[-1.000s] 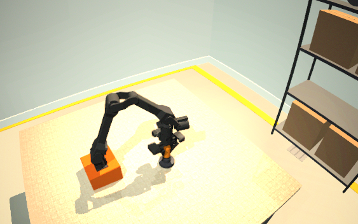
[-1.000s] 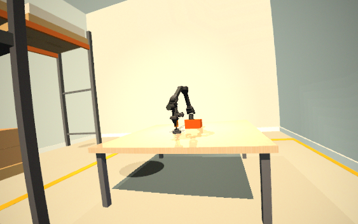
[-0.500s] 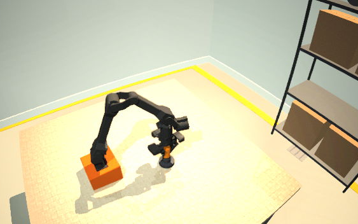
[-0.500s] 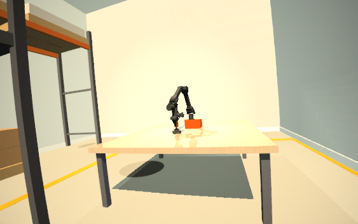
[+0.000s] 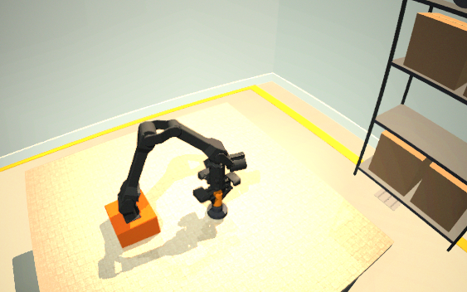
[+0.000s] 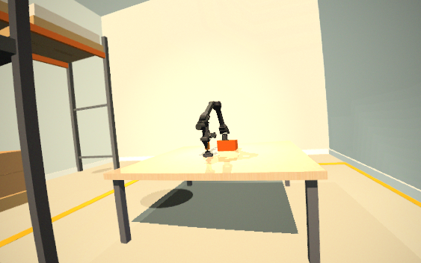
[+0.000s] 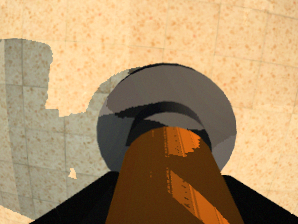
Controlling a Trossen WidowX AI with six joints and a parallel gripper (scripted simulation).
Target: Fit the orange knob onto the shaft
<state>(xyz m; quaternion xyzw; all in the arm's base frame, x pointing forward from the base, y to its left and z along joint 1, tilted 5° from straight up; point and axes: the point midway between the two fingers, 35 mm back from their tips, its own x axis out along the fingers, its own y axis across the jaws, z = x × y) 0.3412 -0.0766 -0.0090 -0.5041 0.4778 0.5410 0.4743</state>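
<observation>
fingers part-open, gripping orange knob (image 5: 218, 199) (image 6: 208, 146) (image 7: 167, 175)

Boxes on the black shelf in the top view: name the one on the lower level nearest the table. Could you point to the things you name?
The lower-left box (image 5: 396, 167); the other lower box stands farther right.

Open tabletop (image 5: 289, 216) (image 6: 223, 164) (image 7: 260, 40) surrounds the pedestal (image 5: 217, 212) (image 6: 208, 154) (image 7: 210, 110); the orange base block (image 5: 140, 232) (image 6: 226, 145) stands to one side.

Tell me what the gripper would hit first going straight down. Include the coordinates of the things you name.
Probably the round pedestal (image 5: 217, 213) (image 6: 208, 154) (image 7: 210, 105), met by the orange knob (image 5: 218, 199) (image 6: 208, 146) (image 7: 170, 175) in its fingers; the remaining gap is unclear.
</observation>
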